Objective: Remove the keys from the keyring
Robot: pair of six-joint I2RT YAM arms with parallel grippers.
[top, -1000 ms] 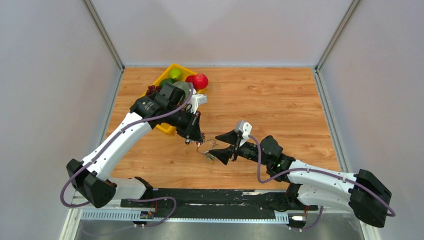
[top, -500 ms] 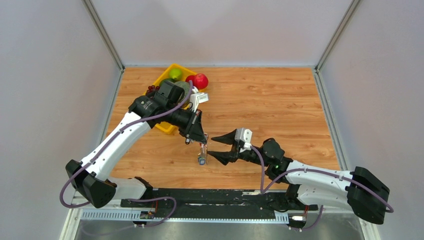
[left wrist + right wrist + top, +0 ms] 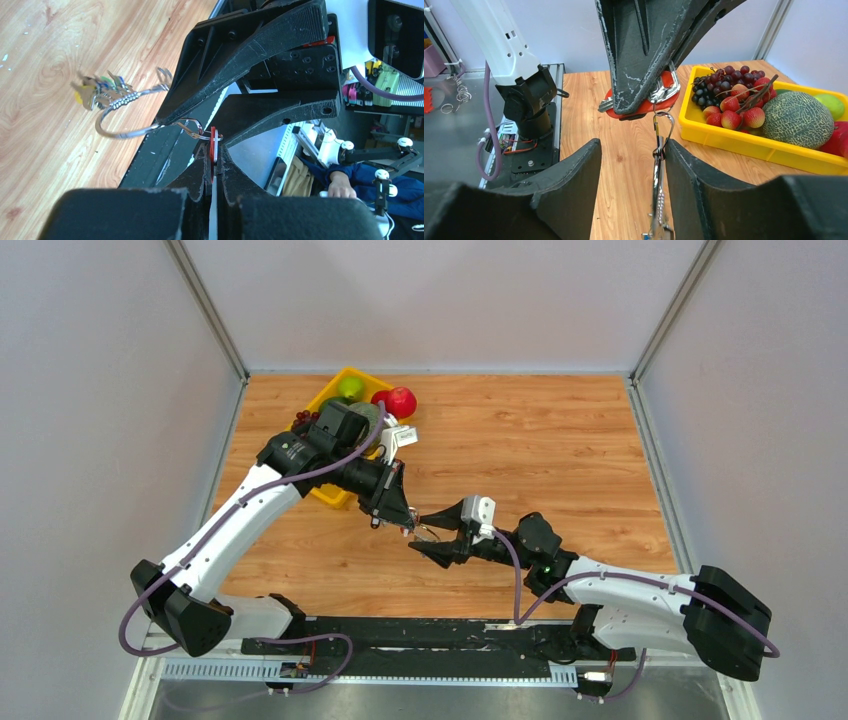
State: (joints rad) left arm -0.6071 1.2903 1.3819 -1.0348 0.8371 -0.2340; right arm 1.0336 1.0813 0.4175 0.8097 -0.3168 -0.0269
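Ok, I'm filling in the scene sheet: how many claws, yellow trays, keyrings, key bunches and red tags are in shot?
Claws: 2, the left claw and the right claw
Yellow tray: 1
Keyring: 1
Key bunch: 1
Red tag: 1
Total: 6

The fruit tray [image 3: 330, 497] blocks the far left corner; the table [image 3: 560, 440] lies open far right.

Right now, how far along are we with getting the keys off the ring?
Nothing looks off: the keys hang bunched on the keyring. In hand: left jaws shut on the red tag, right jaws open around the dangling keyring. Left: freeing every key.
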